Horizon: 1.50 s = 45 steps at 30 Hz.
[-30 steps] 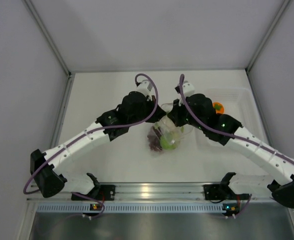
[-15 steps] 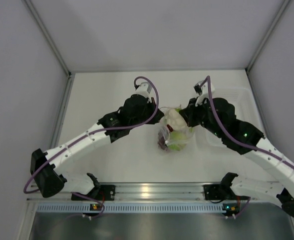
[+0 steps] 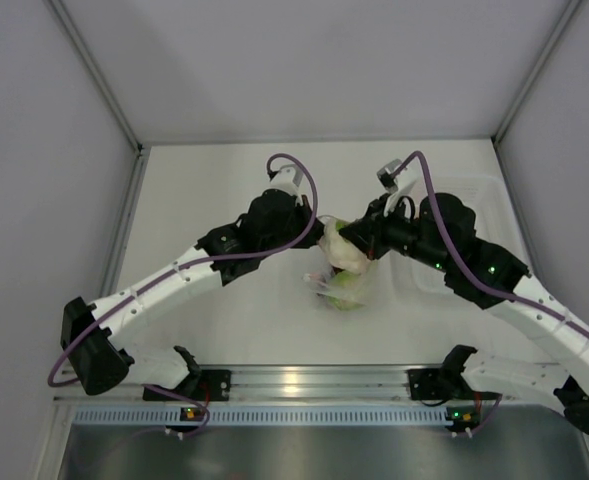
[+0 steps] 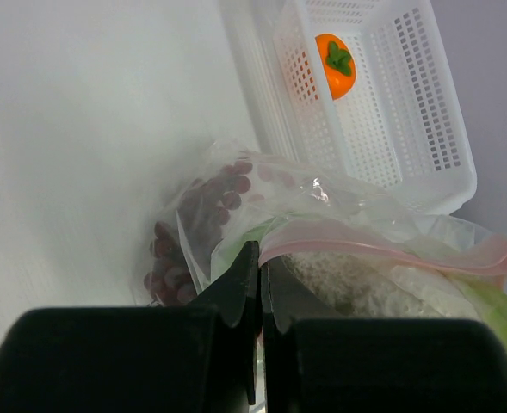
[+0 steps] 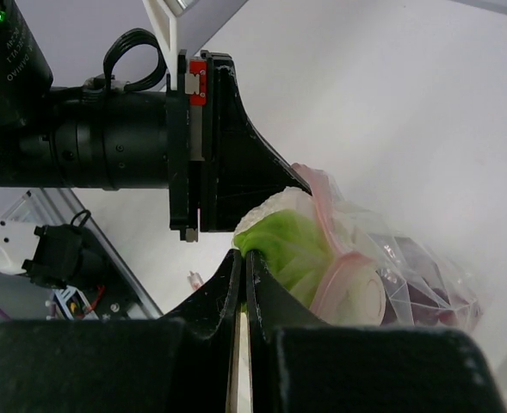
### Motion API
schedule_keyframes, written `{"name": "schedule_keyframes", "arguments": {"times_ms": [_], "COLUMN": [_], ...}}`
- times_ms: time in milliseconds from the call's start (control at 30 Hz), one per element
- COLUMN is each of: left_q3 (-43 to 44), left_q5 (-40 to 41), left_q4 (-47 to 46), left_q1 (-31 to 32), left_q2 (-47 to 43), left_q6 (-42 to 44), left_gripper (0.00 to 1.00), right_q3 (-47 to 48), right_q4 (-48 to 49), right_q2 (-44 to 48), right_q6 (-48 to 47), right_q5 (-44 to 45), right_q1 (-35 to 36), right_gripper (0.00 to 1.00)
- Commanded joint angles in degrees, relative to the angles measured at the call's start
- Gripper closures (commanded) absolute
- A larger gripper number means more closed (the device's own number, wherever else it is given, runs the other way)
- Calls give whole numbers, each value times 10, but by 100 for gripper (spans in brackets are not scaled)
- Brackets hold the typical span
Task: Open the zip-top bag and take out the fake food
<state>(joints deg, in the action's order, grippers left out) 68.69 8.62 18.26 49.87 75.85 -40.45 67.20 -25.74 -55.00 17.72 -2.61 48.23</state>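
Note:
The zip-top bag (image 3: 340, 283) hangs between my two grippers above the table's middle. My left gripper (image 4: 260, 254) is shut on the end of its pink zip strip (image 4: 382, 248). My right gripper (image 5: 244, 256) is shut on a green leaf of the leafy vegetable (image 5: 292, 245), which sticks up out of the bag's mouth (image 3: 338, 250). The grape bunch (image 4: 203, 225) and a green piece (image 3: 347, 293) are still inside the bag. The orange fruit (image 4: 336, 64) lies in the white basket (image 4: 412, 103). In the top view my left gripper (image 3: 320, 237) and right gripper (image 3: 346, 238) face each other closely.
The white basket (image 3: 471, 196) stands at the right of the table, partly under my right arm. White walls close in the back and both sides. A metal rail (image 3: 304, 380) runs along the near edge between the arm bases.
My right arm has risen at the bag, still shut on the leafy vegetable. The vegetable has risen out of the mouth. The bag has shifted slightly right.

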Motion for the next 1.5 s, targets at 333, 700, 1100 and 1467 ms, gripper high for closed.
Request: {"name": "schedule_keyframes", "arguments": {"times_ms": [333,700,1100,1467], "left_q3": [-17,-21,-41,-61], "left_q5": [32,45,63,54], "left_q4": [-2,-2,-2,-2], "left_q1": [-2,-1,-12,-28], "left_q2": [-10,-1,-11,-44], "left_q6": [-16,-24,-31,-30], "left_gripper": [100,100,100,100], "right_q3": [-9,-22,91,123], "right_q4": [155,227,116,23], "right_q2": [96,103,58,40], "right_q6": [4,40,-4,-59], "right_q5": [105,131,313,402], "right_q1": [2,1,-6,-112], "right_gripper": [100,100,100,100]}}
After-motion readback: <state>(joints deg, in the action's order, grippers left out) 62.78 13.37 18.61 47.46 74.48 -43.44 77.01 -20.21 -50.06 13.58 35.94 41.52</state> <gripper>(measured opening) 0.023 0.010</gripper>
